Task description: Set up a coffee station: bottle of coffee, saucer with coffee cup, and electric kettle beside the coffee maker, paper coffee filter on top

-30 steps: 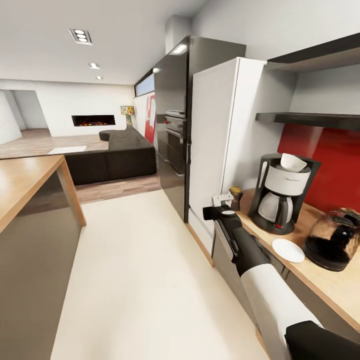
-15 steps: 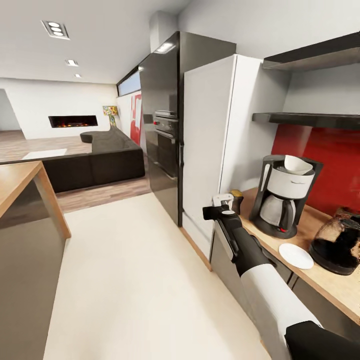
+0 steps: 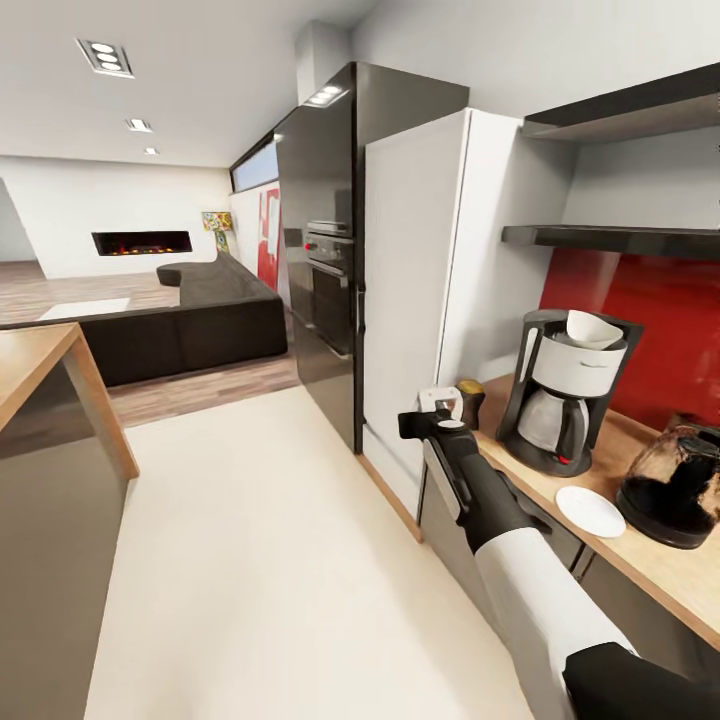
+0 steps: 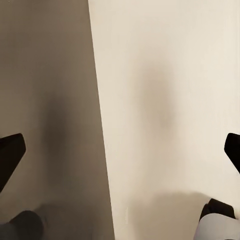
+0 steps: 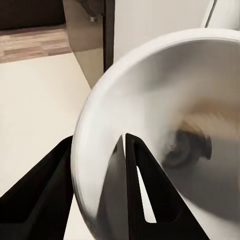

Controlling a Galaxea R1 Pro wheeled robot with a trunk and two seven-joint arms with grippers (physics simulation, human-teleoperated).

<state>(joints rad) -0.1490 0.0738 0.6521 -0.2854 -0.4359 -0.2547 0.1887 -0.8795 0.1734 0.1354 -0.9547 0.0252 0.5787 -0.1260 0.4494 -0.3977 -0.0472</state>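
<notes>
In the head view my right gripper (image 3: 432,410) hovers by the far end of the kitchen countertop (image 3: 660,572), shut on the white coffee cup (image 3: 441,398). In the right wrist view one finger (image 5: 134,175) is inside the cup (image 5: 170,100) and the other is outside its rim. The bottle of coffee (image 3: 470,402) stands on the counter just behind the cup. The coffee maker (image 3: 562,395) has the paper coffee filter (image 3: 590,328) on top. The saucer (image 3: 590,511) lies bare beside the electric kettle (image 3: 678,485). My left gripper (image 4: 120,150) is open over the floor.
The kitchen shelf (image 3: 610,238) hangs above the red backsplash. A white tall cabinet (image 3: 415,290) and a black oven tower (image 3: 325,280) stand at the counter's end. The wooden island bar (image 3: 40,360) is at the left, with pale floor (image 3: 260,540) between. A dark sofa (image 3: 190,320) sits beyond.
The head view has swung to the right, so the island bar shows less. My right arm keeps the cup at the counter's end, shifted slightly left.
</notes>
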